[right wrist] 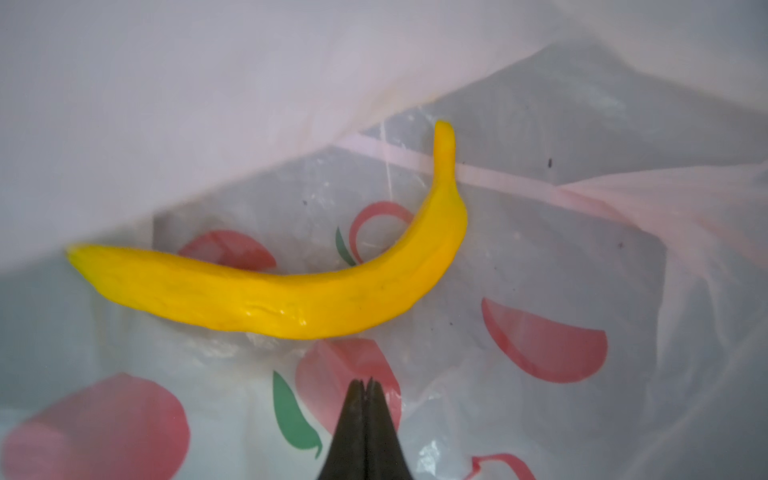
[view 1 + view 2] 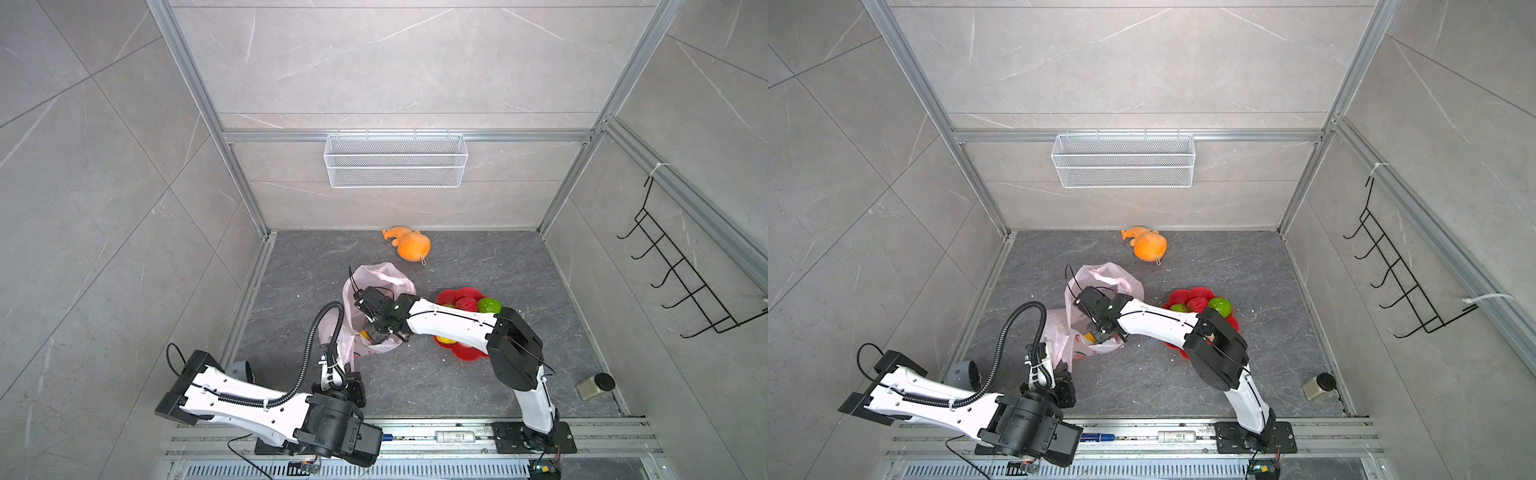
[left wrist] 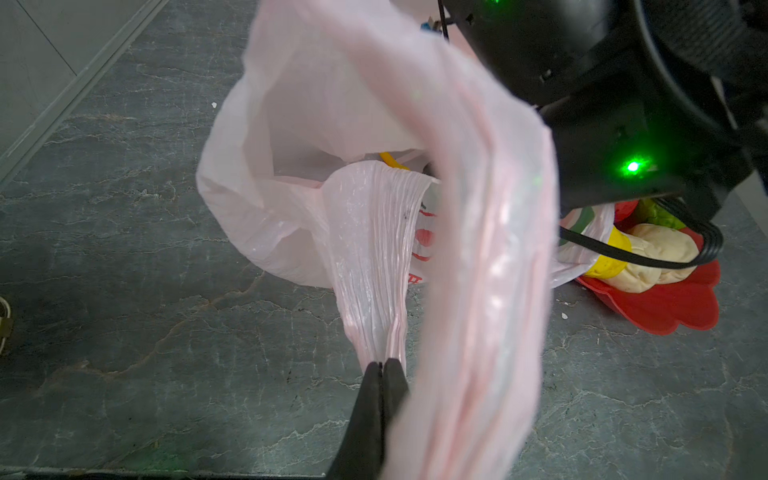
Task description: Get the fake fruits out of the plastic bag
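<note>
R claw (image 1: 365, 381) closed inside plastic bag (image 1: 561, 257) w/ banana (image 1: 291, 303).

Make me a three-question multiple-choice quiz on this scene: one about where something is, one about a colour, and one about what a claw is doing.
1. Where is the banana?
A. in the wire basket
B. inside the plastic bag
C. beside the orange toy

2. What colour is the flower-shaped plate?
A. red
B. blue
C. white

3. What is the left claw doing?
A. hanging open
B. gripping the banana
C. shut on the bag's handle

Answers:
1. B, the right wrist view shows it lying on the bag's printed inside.
2. A, it is red in every view that shows it.
3. C, its tips pinch the pleated handle in the left wrist view.
</note>
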Controlling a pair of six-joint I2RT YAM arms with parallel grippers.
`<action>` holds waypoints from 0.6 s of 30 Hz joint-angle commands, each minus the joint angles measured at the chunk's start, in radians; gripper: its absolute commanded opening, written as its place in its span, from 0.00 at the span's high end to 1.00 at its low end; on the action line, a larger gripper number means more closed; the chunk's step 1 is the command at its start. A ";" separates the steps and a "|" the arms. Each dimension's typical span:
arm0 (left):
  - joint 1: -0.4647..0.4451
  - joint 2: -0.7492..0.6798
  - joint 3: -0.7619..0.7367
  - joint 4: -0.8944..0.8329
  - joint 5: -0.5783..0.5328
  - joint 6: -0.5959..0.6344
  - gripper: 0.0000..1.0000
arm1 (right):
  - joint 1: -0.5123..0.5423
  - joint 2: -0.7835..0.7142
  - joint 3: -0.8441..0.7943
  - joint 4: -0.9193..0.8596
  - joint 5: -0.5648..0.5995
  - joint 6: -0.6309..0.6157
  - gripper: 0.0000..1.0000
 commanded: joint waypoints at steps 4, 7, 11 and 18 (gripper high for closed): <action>0.003 -0.025 0.059 -0.084 0.005 0.014 1.00 | -0.012 0.018 0.072 -0.072 -0.097 0.093 0.91; 0.003 -0.047 0.076 -0.007 0.005 0.127 1.00 | -0.014 0.041 0.108 -0.126 -0.119 0.134 0.83; 0.001 -0.088 0.066 0.136 0.029 0.282 1.00 | -0.020 0.072 0.141 -0.188 -0.127 0.163 0.76; -0.003 -0.155 0.080 0.192 0.041 0.413 1.00 | -0.038 0.063 0.201 -0.301 -0.139 0.306 0.52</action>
